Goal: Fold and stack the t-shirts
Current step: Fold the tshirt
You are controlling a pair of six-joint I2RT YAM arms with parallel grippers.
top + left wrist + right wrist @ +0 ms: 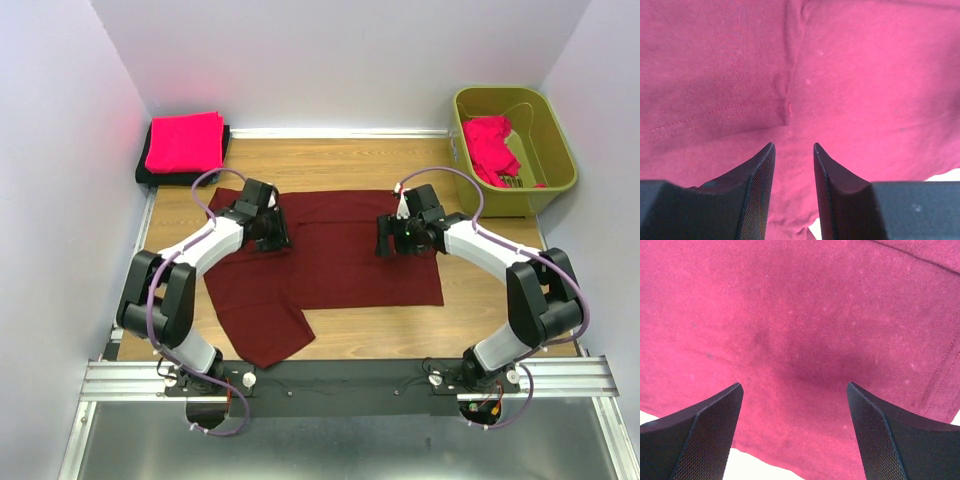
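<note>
Spread flat on the wooden tabletop [340,165] for folding, the dark maroon cloth t-shirt [340,250] lies under the narrowly parted left tool [793,145] and wide-spread right tool [795,385].

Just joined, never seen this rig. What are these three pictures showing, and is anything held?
A robot's left arm and right arm are bolted at the near edge of a wooden table. The wide picture comes from a fixed camera above and behind them; the two close-ups come from a camera on each wrist. A maroon t-shirt lies spread on the table. The left gripper and right gripper, the dark wedges in the close-ups, hang over it, the left barely open, the right wide open; neither holds anything. Far left, a folded pinkish-red shirt sits on a black one; far right, an olive bin holds another pinkish-red shirt.
</note>
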